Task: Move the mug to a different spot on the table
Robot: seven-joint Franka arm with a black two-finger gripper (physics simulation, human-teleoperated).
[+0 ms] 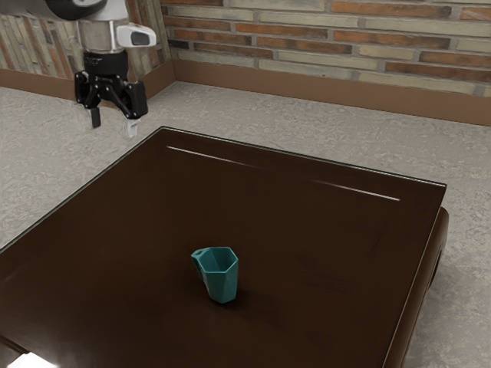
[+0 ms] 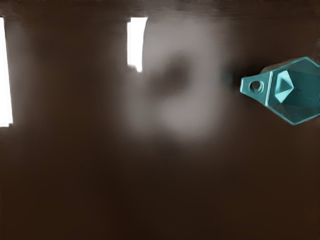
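teal mug (image 1: 217, 274) upright on table (image 1: 307, 230), clear of its edges; jaws apart, empty

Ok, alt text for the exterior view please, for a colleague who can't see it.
A teal faceted mug stands upright near the middle of a dark brown table, handle toward the exterior view's left. The arm hangs high at the upper left, well apart from the mug, jaws open and empty.

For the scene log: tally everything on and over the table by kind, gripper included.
teal mug: 1
dark brown table: 1
black gripper, open and holding nothing: 1
Total: 3
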